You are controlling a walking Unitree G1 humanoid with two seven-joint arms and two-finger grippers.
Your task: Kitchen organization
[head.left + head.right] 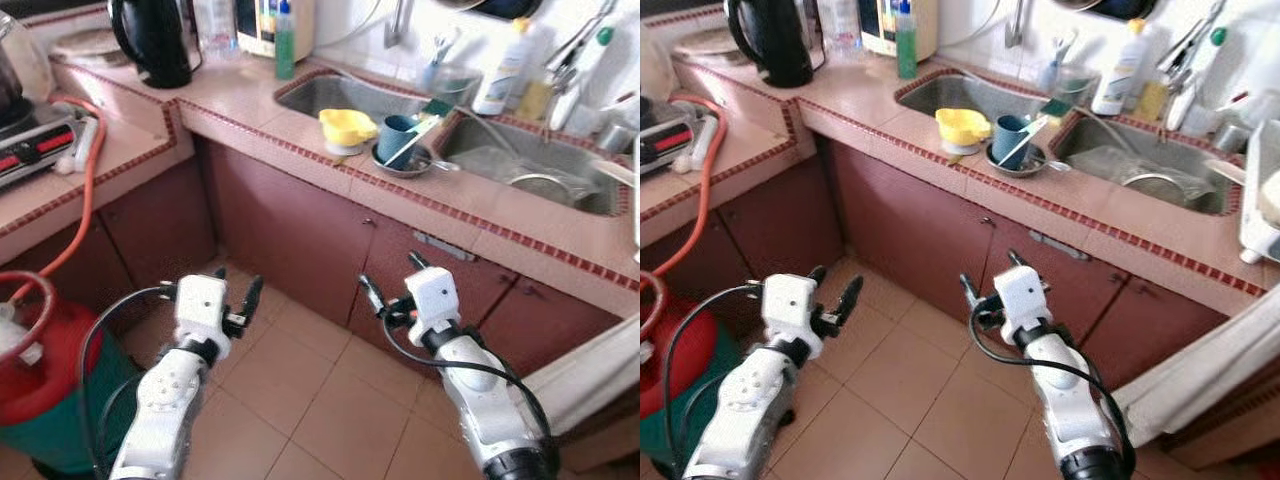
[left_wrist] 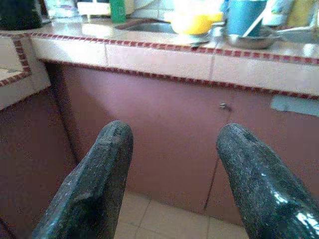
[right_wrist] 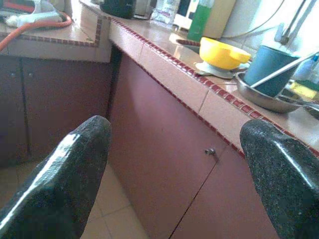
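**Both grippers empty before the sink counter**

The left gripper [image 1: 213,296] and right gripper [image 1: 392,279] hover with jaws spread, holding nothing. Beyond and above their fingertips, a yellow bowl [image 1: 347,128] and a teal cup [image 1: 397,138] in a steel dish [image 1: 400,163] sit on the tiled counter [image 1: 300,150] by the left sink.

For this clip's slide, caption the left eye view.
Both grippers, left and right, open before the counter.
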